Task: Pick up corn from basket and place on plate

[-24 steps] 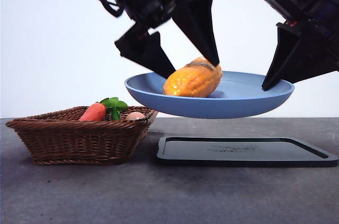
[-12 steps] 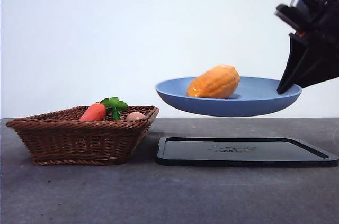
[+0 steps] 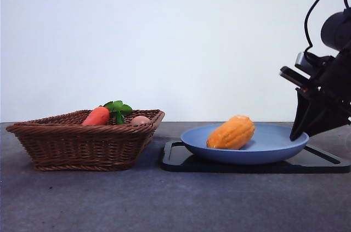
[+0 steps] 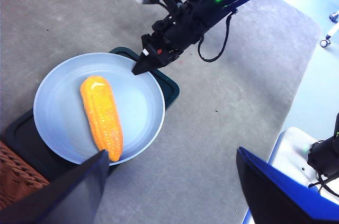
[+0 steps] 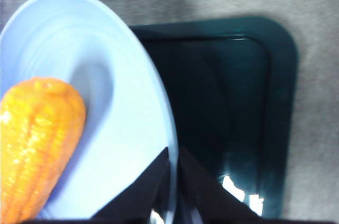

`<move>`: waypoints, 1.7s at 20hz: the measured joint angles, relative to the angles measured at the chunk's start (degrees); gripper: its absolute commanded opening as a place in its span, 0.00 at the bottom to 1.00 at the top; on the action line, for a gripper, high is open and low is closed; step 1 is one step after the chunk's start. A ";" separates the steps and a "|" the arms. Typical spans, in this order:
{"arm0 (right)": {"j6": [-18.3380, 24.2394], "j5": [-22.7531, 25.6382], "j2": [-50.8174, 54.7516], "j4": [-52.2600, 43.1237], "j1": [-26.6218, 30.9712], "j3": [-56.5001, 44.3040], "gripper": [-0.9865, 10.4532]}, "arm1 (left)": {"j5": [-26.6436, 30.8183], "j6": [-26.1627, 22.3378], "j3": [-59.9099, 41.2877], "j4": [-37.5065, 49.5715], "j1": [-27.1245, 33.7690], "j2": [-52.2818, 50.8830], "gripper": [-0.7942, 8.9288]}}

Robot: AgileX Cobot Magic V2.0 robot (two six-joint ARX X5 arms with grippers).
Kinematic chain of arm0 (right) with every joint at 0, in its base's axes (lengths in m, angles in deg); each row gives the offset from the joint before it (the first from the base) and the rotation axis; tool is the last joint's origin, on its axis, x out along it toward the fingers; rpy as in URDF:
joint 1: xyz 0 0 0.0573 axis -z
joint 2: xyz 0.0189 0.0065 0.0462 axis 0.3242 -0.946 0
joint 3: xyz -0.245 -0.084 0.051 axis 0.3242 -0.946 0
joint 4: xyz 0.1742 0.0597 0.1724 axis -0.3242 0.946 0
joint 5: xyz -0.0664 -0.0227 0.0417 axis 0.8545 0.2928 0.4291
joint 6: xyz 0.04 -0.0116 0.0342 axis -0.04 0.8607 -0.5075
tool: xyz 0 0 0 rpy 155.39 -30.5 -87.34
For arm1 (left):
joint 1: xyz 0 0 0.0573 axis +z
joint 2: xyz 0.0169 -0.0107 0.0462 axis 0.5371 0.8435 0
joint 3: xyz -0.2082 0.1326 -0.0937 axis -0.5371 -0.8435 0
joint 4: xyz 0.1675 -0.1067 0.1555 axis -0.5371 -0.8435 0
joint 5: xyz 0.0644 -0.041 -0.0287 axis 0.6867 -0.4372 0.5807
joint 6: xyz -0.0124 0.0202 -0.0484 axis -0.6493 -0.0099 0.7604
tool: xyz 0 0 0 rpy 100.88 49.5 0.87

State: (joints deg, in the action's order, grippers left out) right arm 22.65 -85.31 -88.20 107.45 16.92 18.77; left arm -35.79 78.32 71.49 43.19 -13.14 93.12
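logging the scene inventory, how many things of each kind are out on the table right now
toy foods: 3, the corn, a carrot, a small pinkish ball
plates: 1, the light-blue plate
baskets: 1, the wicker basket
trays: 1, the black tray
total: 6

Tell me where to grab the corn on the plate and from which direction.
Grip the corn across its thick middle, coming straight down from above. It lies on its side in the plate, long and rounded, so jaws set across its narrow width should fit best. The right gripper is shut on the plate rim, away from the corn.
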 measured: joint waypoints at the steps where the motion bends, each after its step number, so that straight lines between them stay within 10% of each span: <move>1: 0.00 -0.02 -0.46 -0.02 0.09 0.02 0.09 | 0.00 0.00 0.00 0.02 0.00 0.00 0.48; 15: 1.01 -0.35 1.09 4.61 1.01 0.28 0.30 | 0.02 0.02 0.00 -1.53 0.00 0.00 0.48; 27: 8.46 -3.34 38.95 33.42 -4.96 0.50 0.29 | 0.02 0.02 0.00 -2.82 0.00 0.00 0.48; 34: 10.47 -2.14 48.57 42.88 -10.25 0.50 0.13 | 0.02 0.02 0.00 -8.11 0.00 0.00 0.19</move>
State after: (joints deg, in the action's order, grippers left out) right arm 33.12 -87.45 -39.63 150.33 6.67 19.27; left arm -35.77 78.34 71.49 35.08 -13.14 93.12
